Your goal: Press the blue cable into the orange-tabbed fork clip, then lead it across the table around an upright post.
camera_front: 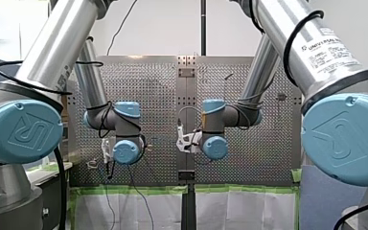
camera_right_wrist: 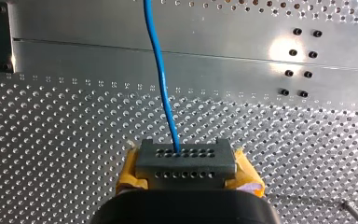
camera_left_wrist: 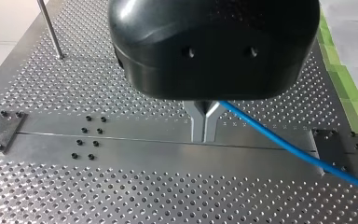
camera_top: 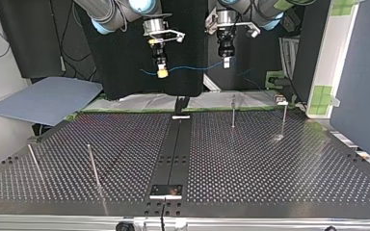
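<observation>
The blue cable [camera_top: 192, 68] hangs in air over the worktop's [camera_top: 270, 163] arm-side edge, clamped by both my left gripper [camera_left_wrist: 204, 133] and my right gripper [camera_right_wrist: 185, 161]; likely light, limp, slippery, so hold close beside the stretch being seated.

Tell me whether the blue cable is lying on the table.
No: the cable hangs in the air between my left gripper and my right gripper, clear of the table.

My left arm [camera_front: 52, 52] and my right arm [camera_front: 311, 38]: silver tubes, light-blue joint caps [camera_front: 21, 132] embossed with a logo, and black cables [camera_front: 294, 36] looped outside. White printed label [camera_front: 328, 50] on my right arm. Housing of my left claw [camera_left_wrist: 205, 135] is black and rounded, with metal fingers [camera_left_wrist: 196, 123]; my right claw [camera_right_wrist: 186, 161] has yellow pads [camera_right_wrist: 129, 170].
</observation>
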